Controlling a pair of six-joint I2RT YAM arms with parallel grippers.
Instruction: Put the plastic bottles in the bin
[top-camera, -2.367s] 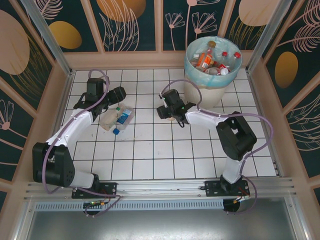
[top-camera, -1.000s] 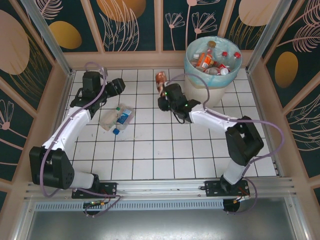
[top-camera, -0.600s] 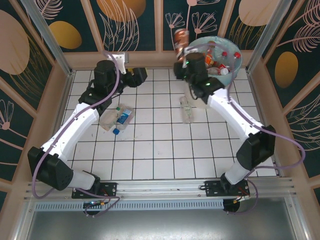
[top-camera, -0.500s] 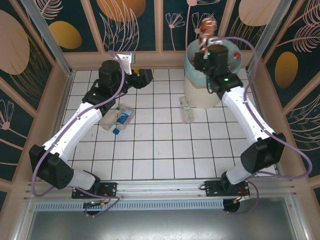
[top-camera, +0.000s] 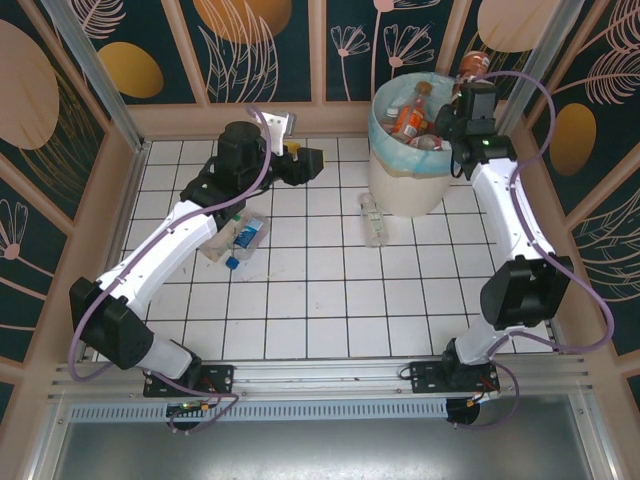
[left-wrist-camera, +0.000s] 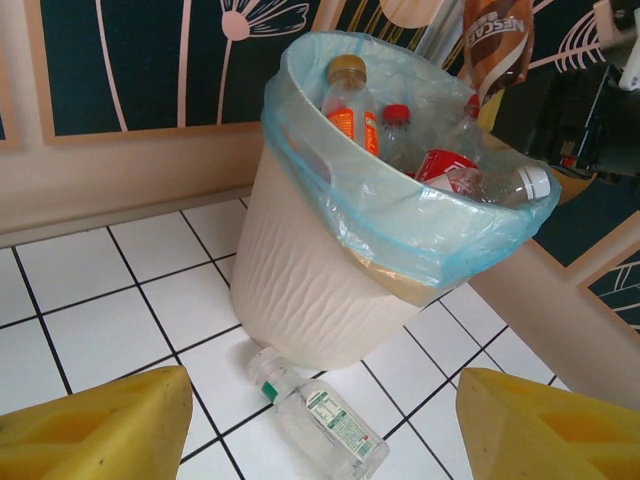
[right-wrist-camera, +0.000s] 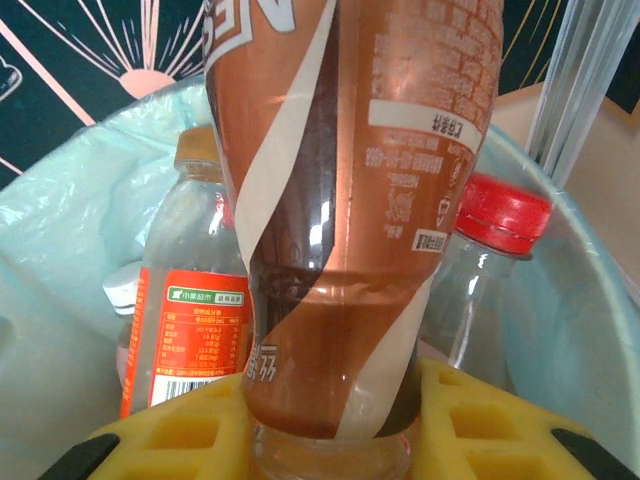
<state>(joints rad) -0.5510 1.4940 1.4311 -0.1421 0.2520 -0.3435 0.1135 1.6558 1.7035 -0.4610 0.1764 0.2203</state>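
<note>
My right gripper (top-camera: 470, 82) is shut on a brown-labelled bottle (top-camera: 474, 62), held above the far right rim of the white bin (top-camera: 400, 185). In the right wrist view the brown-labelled bottle (right-wrist-camera: 350, 200) stands between the yellow fingers (right-wrist-camera: 170, 435), over an orange-labelled bottle (right-wrist-camera: 190, 310) and a red-capped one (right-wrist-camera: 500, 215) in the bin. My left gripper (top-camera: 308, 162) hangs open left of the bin. Its wrist view looks at the bin (left-wrist-camera: 310, 290) and a clear bottle (left-wrist-camera: 320, 420) lying at its foot. That clear bottle (top-camera: 372, 218) rests on the tiles.
Two or three more bottles (top-camera: 235, 235) lie together on the tiles at the left, under the left arm. The bin's blue-green bag (left-wrist-camera: 400, 215) holds several bottles. Wooden walls (top-camera: 250, 118) close in the tiled floor.
The right gripper picked the brown-labelled bottle off the floor and carried it up and right over the bin. The left arm swung right toward the bin.
</note>
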